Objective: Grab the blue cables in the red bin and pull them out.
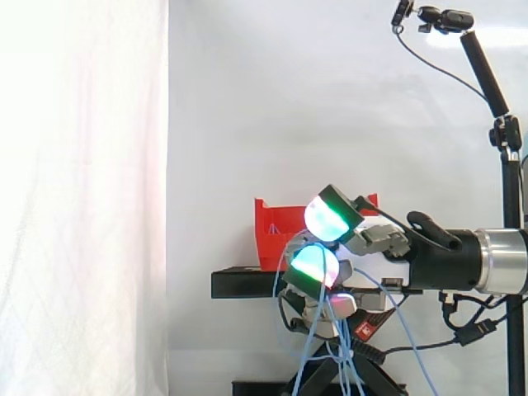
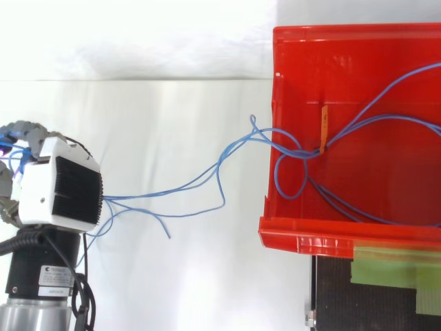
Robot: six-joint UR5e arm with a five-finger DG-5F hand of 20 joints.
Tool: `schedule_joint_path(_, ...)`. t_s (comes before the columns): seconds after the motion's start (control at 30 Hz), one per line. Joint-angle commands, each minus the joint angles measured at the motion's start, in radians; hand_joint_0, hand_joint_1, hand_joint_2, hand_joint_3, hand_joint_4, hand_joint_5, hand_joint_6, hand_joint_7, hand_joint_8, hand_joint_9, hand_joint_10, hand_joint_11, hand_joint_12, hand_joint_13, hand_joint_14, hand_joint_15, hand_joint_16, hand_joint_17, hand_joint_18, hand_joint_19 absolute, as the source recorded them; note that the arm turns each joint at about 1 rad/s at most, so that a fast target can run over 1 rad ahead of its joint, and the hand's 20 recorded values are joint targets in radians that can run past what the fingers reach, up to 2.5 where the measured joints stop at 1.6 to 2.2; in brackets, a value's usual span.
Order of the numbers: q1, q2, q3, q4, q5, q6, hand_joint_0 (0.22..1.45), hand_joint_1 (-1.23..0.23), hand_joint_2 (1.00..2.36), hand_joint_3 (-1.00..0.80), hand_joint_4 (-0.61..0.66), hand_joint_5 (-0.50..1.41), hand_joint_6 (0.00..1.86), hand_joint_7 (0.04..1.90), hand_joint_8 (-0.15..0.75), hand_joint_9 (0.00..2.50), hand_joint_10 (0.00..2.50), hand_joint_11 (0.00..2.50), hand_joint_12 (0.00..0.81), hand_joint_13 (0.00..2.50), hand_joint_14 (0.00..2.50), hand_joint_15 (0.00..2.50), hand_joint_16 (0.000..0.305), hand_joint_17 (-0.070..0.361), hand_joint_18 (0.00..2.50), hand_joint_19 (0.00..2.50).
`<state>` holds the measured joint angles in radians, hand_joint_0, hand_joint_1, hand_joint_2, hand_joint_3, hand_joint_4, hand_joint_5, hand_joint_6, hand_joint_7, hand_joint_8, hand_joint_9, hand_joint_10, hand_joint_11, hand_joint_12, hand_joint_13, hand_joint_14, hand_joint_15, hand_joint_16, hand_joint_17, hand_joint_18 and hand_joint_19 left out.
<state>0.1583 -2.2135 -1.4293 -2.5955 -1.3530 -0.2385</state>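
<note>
Side view: the bin [image 1: 276, 235] sits on the stand [image 1: 247, 283], just behind and left of the hand's [image 1: 375, 268] fingers [image 1: 318, 264]. The cables [image 2: 301, 154] hang below the fingers. Top view: the cables run right from the fingers, over the bin's nearest wall and into it.

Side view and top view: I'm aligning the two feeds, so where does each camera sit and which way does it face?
Side view: beside the work at about its height, looking level toward the pale wall; the hand, on an arm from the right edge, curls round the blue cables before the red bin.
Top view: overhead, looking down; the hand at lower left.
Shared: the hand, the blue cables, the red bin.
</note>
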Motion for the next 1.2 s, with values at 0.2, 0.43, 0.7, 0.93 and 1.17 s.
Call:
schedule_joint_path(0.2,0.000,0.000,0.000,-0.006,0.000,0.011,0.85,-0.89,1.00,-1.00,0.07,0.64,0.92,0.55,0.265,0.64,2.45,1.52,0.322,1.22,0.07,1.59,0.046,0.104,0.87,1.16)
schedule_joint_path(0.43,0.000,0.000,0.000,-0.008,0.000,0.014,0.91,-0.94,1.01,-0.80,0.05,0.56,1.05,0.49,0.258,0.62,2.48,1.51,0.323,1.22,0.05,1.59,0.046,0.104,0.87,1.13)
schedule_joint_path(0.7,0.000,0.000,0.000,-0.008,0.000,0.020,0.95,-0.96,1.01,-0.62,0.04,0.44,1.04,0.44,0.256,0.60,2.50,1.51,0.321,1.21,0.06,1.58,0.047,0.105,0.87,1.12)
schedule_joint_path(0.93,0.000,0.000,0.001,-0.009,0.000,0.028,0.99,-0.98,1.01,-0.52,0.00,0.38,1.13,0.39,0.245,0.58,2.50,1.49,0.315,1.21,0.07,1.57,0.047,0.105,0.86,1.11)
schedule_joint_path(1.17,0.000,0.000,0.000,-0.031,0.000,0.054,1.02,-0.98,1.01,-0.48,-0.01,0.36,1.20,0.38,0.240,0.55,2.50,1.46,0.314,1.20,0.08,1.55,0.046,0.104,0.86,1.12)
